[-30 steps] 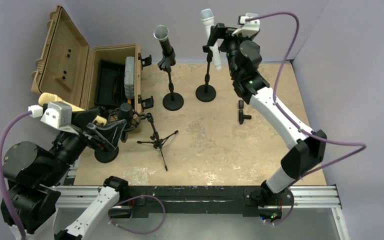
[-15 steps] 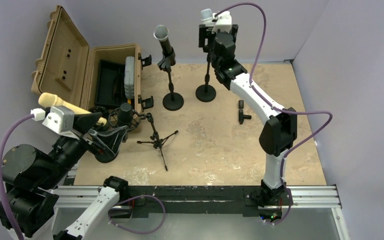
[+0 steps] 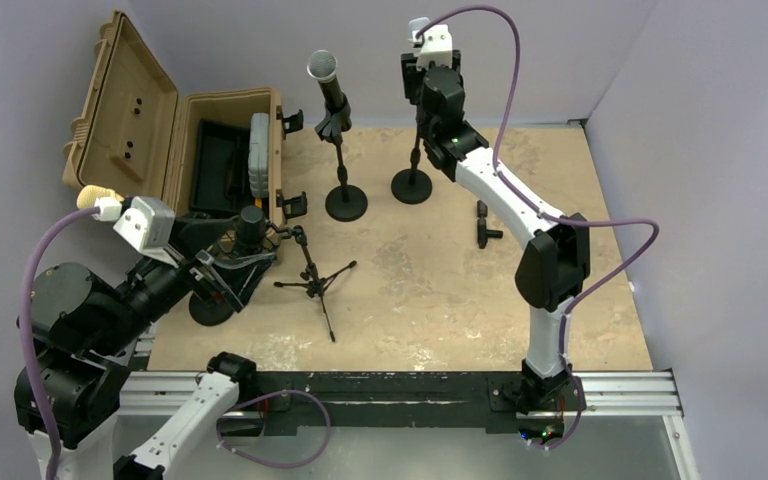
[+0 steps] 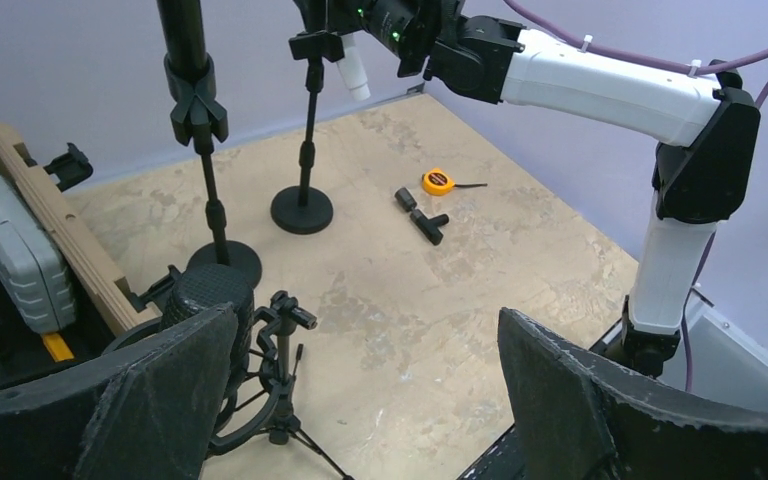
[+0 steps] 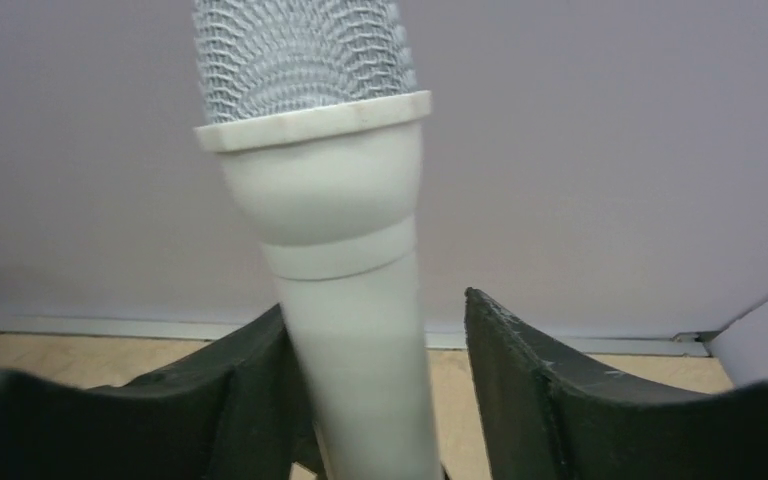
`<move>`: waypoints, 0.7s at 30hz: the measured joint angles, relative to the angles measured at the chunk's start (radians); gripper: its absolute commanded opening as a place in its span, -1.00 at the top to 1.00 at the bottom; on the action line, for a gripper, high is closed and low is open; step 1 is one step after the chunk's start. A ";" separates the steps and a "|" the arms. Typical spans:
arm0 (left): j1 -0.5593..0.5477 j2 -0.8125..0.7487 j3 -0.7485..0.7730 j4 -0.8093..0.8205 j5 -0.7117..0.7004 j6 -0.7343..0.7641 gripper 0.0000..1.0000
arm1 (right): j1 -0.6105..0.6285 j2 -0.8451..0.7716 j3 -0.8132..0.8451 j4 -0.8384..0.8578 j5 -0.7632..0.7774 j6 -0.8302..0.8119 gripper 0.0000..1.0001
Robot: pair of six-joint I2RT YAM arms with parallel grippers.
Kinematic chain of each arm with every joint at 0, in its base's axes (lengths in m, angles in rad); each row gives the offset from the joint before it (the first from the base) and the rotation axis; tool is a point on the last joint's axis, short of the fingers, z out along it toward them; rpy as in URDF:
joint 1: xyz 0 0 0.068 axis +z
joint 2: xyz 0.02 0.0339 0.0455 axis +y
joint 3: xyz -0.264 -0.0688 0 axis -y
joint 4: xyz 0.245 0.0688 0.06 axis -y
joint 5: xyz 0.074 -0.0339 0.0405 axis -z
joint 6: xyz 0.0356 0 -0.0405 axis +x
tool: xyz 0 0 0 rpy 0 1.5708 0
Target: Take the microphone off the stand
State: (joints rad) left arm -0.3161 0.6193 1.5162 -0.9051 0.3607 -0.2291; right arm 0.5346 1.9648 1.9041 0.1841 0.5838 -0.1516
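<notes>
At the left of the surface (image 3: pixel 430 270), the left jaws hang wide open and empty above a small tripod microphone (image 3: pixel 252 222); at the far edge, the white microphone (image 5: pixel 330 200) sits on its stand (image 3: pixel 412 186); the right jaws straddle its body, partly open, one finger (image 5: pixel 250 400) against it, the other just clear.

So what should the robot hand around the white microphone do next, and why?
Probably close the right gripper onto the white plastic microphone with the silver mesh head. Its body stands between the dark fingers, but a gap shows beside one of them, so it is not clamped yet. It sits in the black round-based stand, so pulling up without a firm grip would likely slip.
</notes>
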 measured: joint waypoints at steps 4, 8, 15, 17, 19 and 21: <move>0.000 0.019 -0.004 0.002 0.013 -0.016 -1.00 | 0.003 -0.001 -0.003 0.018 -0.014 -0.029 0.38; 0.000 0.038 -0.010 0.013 0.046 -0.034 -1.00 | 0.003 -0.031 -0.058 0.055 -0.062 -0.045 0.63; -0.002 0.119 -0.022 0.084 0.201 -0.110 -1.00 | 0.004 -0.185 -0.230 0.049 -0.194 -0.038 1.00; -0.016 0.155 -0.037 0.117 0.226 -0.137 -1.00 | 0.004 -0.241 -0.288 0.042 -0.255 -0.026 1.00; -0.053 0.185 -0.056 0.145 0.226 -0.158 -1.00 | 0.004 -0.287 -0.331 0.031 -0.306 -0.017 1.00; -0.115 0.209 -0.064 0.163 0.208 -0.174 -1.00 | 0.004 -0.339 -0.381 0.019 -0.360 -0.005 1.00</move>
State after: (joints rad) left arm -0.4309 0.8288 1.4521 -0.7418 0.5690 -0.4026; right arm 0.5388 1.6260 1.5230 0.2031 0.2241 -0.1566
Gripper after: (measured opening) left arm 0.998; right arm 0.369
